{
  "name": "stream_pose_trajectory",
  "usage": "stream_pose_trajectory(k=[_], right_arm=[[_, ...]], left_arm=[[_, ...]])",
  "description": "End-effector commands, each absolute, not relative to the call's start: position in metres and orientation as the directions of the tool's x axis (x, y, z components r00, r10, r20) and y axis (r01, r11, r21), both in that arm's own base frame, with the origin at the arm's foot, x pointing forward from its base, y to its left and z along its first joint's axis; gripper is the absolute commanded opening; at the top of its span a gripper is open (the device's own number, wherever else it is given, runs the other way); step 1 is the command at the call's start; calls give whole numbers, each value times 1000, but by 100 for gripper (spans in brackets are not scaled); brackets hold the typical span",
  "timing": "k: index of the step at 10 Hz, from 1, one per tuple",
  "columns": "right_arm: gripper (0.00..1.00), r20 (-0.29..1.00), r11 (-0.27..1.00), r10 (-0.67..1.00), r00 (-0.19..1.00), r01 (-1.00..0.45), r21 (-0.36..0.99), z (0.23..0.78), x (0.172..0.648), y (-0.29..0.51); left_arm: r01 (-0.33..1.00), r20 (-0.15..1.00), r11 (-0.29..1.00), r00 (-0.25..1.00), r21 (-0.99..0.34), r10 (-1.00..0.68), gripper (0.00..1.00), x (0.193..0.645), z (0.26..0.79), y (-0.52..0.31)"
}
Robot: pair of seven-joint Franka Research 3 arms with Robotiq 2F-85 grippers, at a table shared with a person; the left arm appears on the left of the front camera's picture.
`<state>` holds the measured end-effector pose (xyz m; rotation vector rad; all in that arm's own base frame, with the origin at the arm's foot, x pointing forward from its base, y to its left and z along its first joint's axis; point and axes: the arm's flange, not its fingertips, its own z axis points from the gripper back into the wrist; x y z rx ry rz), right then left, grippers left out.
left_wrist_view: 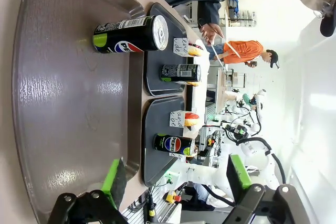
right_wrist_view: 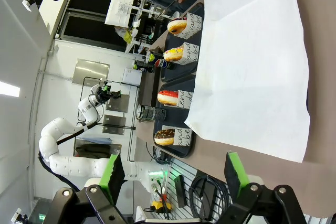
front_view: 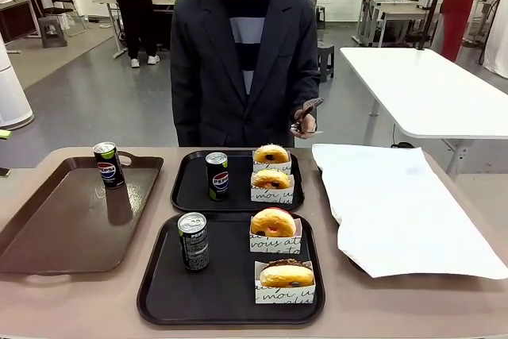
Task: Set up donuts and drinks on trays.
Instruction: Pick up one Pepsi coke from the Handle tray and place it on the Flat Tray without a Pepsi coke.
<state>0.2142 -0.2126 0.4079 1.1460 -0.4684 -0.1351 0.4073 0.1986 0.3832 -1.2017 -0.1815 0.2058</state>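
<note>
Donuts, four in all, are seen in white paper sleeves on two black trays at the middle of the worktop (front_view: 71, 299). Two are set on the far tray (front_view: 189, 188): one at the back (front_view: 271, 154) and one just in front of it (front_view: 271, 179). Two more are set on the near tray (front_view: 226, 295): a red-topped donut (front_view: 273, 222) behind and a chocolate-topped donut (front_view: 286, 274) in front. Three black Pepsi cans are counted, all upright: one on the far tray (front_view: 217, 175), one on the near tray (front_view: 193, 240), and a third can (front_view: 108, 164) on the long brown tray (front_view: 55, 228) at the left. One white sheet (front_view: 397, 204) is spread over the worktop's right side. A pair of tongs (front_view: 307, 113) is held by the person's hand (front_view: 304, 119) at the far edge. The left gripper (left_wrist_view: 176, 179) is shown with its green-padded fingers spread wide over the brown tray, nothing between them. The right gripper (right_wrist_view: 173, 174) is likewise spread wide above the worktop near the white sheet, holding nothing.
</note>
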Motion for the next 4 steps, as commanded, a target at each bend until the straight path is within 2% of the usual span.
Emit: stream_pose_trajectory(k=[1,4], right_arm=[[100,308,400,-349,885,-157,903,409,218,-213],[100,308,400,-349,885,-157,903,409,218,-213]], left_arm=[[-65,29,350,966,-934,258,100,405,383,200],[-65,29,350,966,-934,258,100,405,383,200]])
